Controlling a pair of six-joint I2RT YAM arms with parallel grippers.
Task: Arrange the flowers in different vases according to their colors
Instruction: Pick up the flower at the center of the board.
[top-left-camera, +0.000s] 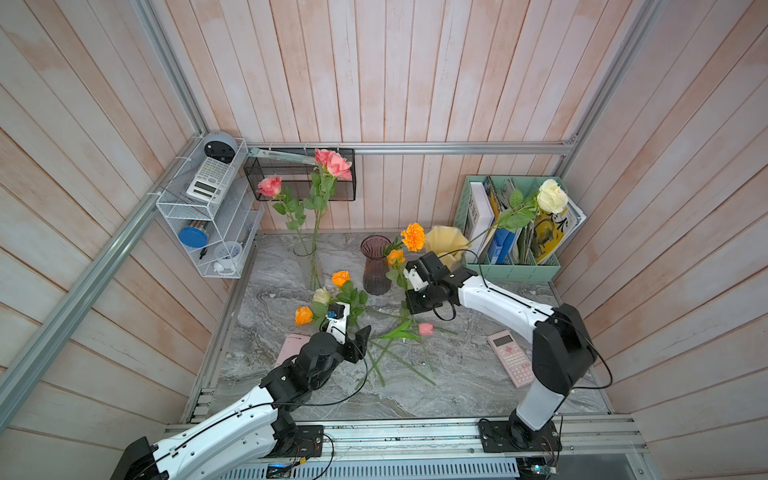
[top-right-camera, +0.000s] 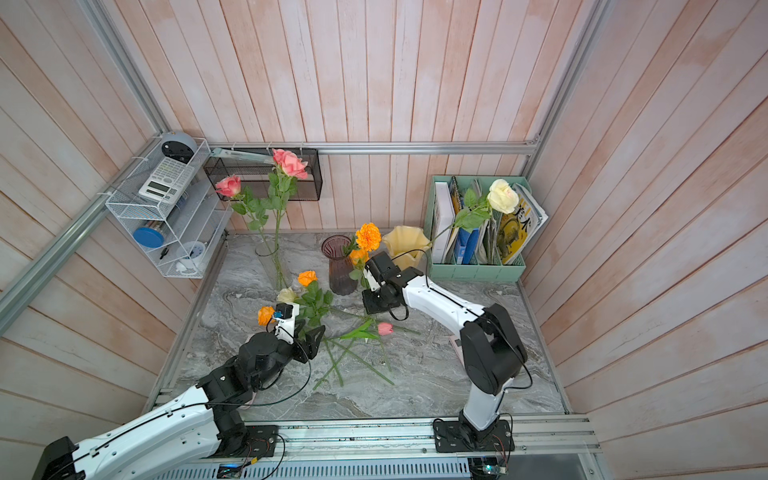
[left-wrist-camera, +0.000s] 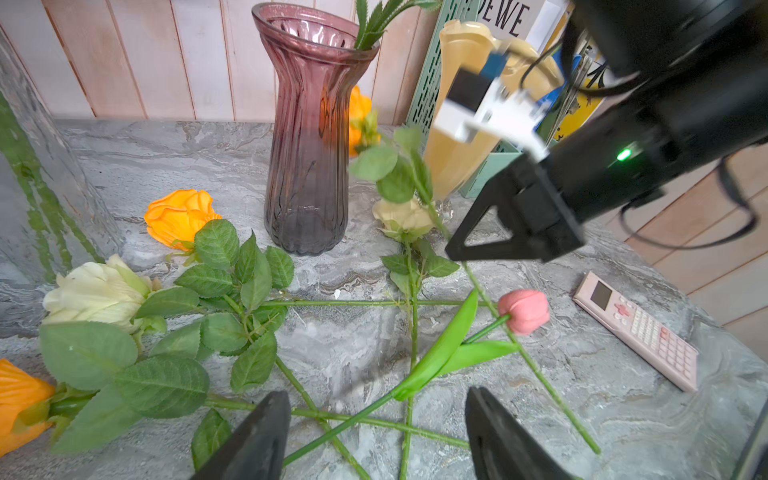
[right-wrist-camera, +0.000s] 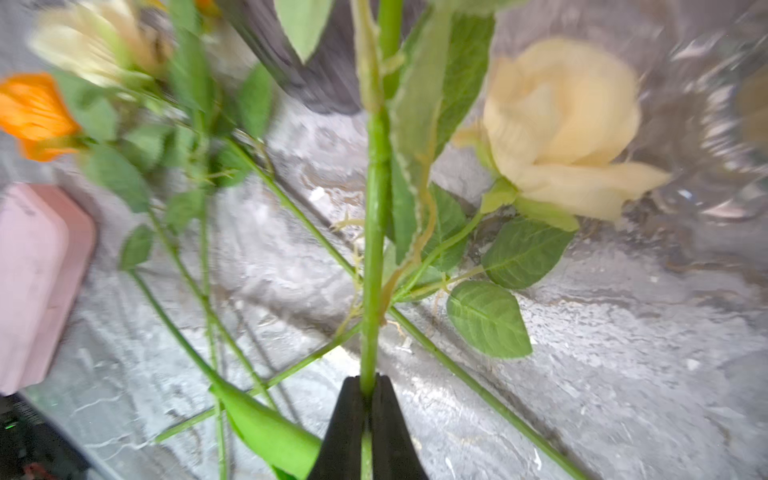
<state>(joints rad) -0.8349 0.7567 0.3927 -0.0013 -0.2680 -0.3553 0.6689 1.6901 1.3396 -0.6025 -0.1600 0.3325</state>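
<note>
My right gripper (right-wrist-camera: 368, 384) is shut on the green stem of an orange rose (top-left-camera: 395, 257), held upright beside the purple vase (top-left-camera: 376, 266), where a marigold (top-left-camera: 413, 237) stands. The clear vase (top-left-camera: 309, 262) holds pink roses (top-left-camera: 332, 162). A white rose (top-left-camera: 552, 196) leans out of the yellow vase (top-left-camera: 442, 243). Loose on the table lie two orange roses (top-left-camera: 340, 277), a cream rose (top-left-camera: 321, 296), another cream rose (left-wrist-camera: 405, 216) and a pink tulip (top-left-camera: 425, 328). My left gripper (left-wrist-camera: 376, 419) hangs open over their crossed stems, holding nothing.
A pink calculator (top-left-camera: 511, 357) lies at the right. The mint file holder (top-left-camera: 515, 249) stands to the right of the yellow vase. A black mesh basket (top-left-camera: 299, 174) and a white wire shelf (top-left-camera: 208, 216) hang on the walls. A pink flat object (top-left-camera: 293, 345) lies under my left arm.
</note>
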